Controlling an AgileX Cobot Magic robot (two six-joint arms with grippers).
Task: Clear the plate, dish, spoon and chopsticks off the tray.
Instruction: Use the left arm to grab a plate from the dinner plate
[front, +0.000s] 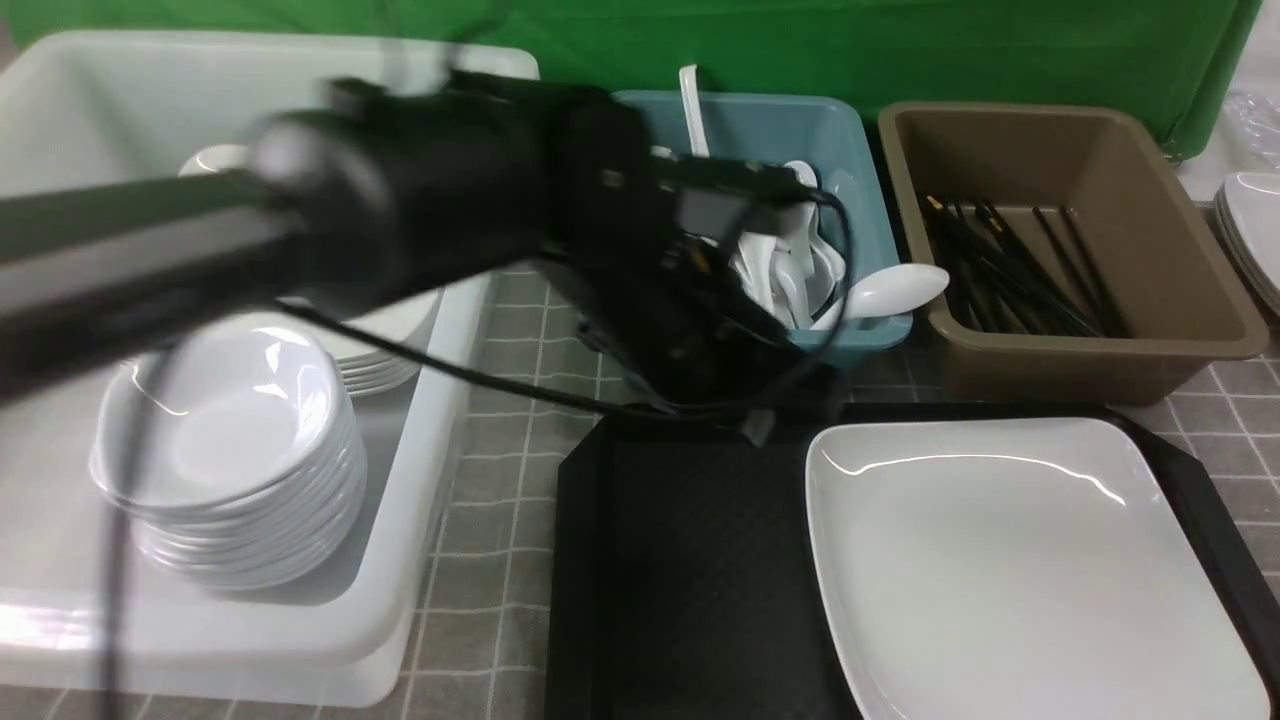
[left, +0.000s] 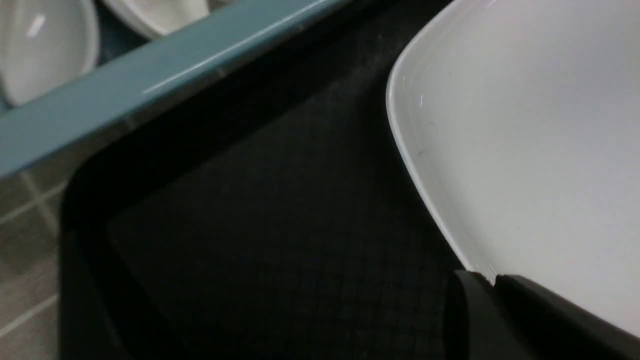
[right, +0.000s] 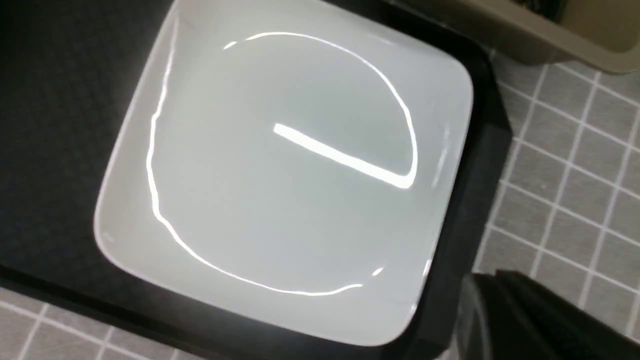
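Hovering over the far edge of the tray (front: 680, 560), left gripper (front: 745, 405), too blurred to tell its opening or hold. Lying on the tray's right half, plate (front: 1020, 560); right gripper (right: 525, 320) shut.

Quick colour rundown. The plate (front: 1020, 560) at lower right is plain glossy white, no print, just bright light streaks. The tray (front: 690, 560) under it is black with a fine cross-hatch texture. The desk (front: 500, 520) is grey with a thin white grid.

At top centre the teal tub (front: 770, 130) has a white spoon (front: 890, 290) on its front edge. The brown tub (front: 1180, 250) at upper right holds black chopsticks (front: 1010, 270) with tiny gold bands.

On the left, a white bin (front: 400, 600) and a stack of white bowls (front: 230, 440). The backdrop (front: 900, 40) along the top is bright green. The arm (front: 420, 200) across the upper left is black and blurry.
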